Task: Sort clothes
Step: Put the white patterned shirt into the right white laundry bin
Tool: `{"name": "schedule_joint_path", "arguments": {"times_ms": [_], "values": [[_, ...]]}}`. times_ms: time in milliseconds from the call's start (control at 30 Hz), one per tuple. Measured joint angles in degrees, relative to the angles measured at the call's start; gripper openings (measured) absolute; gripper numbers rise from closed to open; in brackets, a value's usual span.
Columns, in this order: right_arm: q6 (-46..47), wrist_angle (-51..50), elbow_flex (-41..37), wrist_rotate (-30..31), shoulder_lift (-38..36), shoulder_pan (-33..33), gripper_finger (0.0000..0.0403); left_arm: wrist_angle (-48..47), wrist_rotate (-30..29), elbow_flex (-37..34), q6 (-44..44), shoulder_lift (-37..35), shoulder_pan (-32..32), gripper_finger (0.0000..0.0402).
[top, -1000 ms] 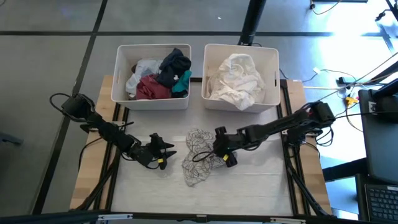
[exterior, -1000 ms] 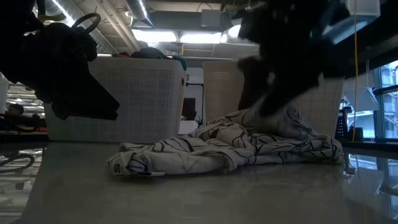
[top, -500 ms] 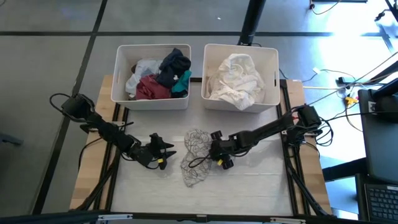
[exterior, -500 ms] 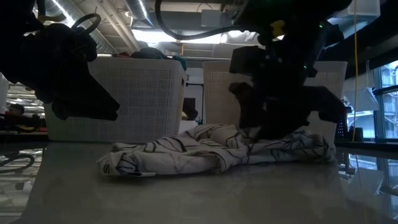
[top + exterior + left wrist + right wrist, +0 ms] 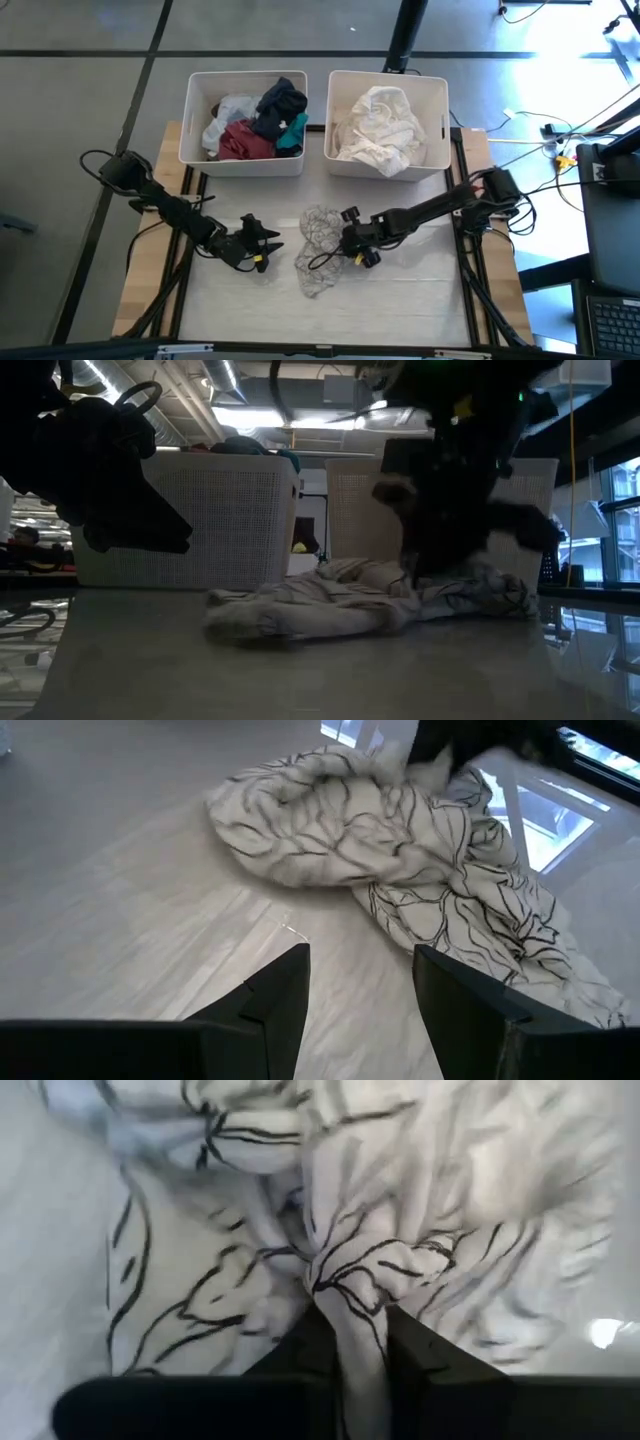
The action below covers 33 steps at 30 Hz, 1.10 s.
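A black-patterned white garment (image 5: 316, 252) lies crumpled on the table's middle, resting on its underside (image 5: 330, 605). My right gripper (image 5: 347, 241) is low at the garment's right side and shut on its fabric (image 5: 352, 1342). My left gripper (image 5: 264, 244) stands open just left of the garment and touches nothing; its wrist view shows the garment (image 5: 400, 850) beyond the two fingers. The other clothes fill two white bins at the far edge: coloured pieces (image 5: 252, 122) in the left bin, white pieces (image 5: 382, 125) in the right bin. My right gripper pinches a bunched-up fold of the patterned fabric (image 5: 352, 1295) between its two fingers (image 5: 300, 1348), on the garment's right side. The fingers reach in low from the table's right. How many layers they have, I cannot tell. The garment rests on the table, slack.
The left bin (image 5: 190, 112) and the right bin (image 5: 440, 110) stand side by side at the table's far edge. Bare tabletop (image 5: 400, 300) lies near and to the right of the garment. Cables run off the table's right side.
My right gripper has gone down into the garment and has shut on its fabric. The garment has bunched up: its near, left end has drawn in toward the gripper, while the rest stays on the table.
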Motion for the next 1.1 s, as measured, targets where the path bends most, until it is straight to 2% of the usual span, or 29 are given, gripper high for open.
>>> {"name": "schedule_joint_path", "arguments": {"times_ms": [100,367,500,633,867,1100], "values": [[-1.68,0.93,0.33,1.32,-5.67,-0.08,0.0032,-0.09,-0.01,0.01,0.01,0.00,0.00,0.0169],[-7.30,0.62,0.40,6.84,-20.33,-0.99,0.0032,-0.30,-0.01,0.00,0.29,0.00,0.00,0.0169],[-9.43,0.28,0.62,7.92,-27.64,-4.10,0.0032,-0.30,-0.01,0.00,0.16,0.00,0.00,0.0169],[-14.12,-1.28,4.55,10.13,-33.10,-7.60,0.0032,-0.26,-0.01,0.00,0.09,0.00,0.00,0.0169],[-28.28,-1.46,16.15,15.72,-36.16,-14.45,0.0032,-0.17,-0.01,0.00,-0.01,0.00,0.00,0.0169],[-40.98,0.28,28.85,16.93,-35.83,-24.52,0.0032,-0.17,-0.01,0.00,-0.02,0.00,0.00,0.0169]]}}
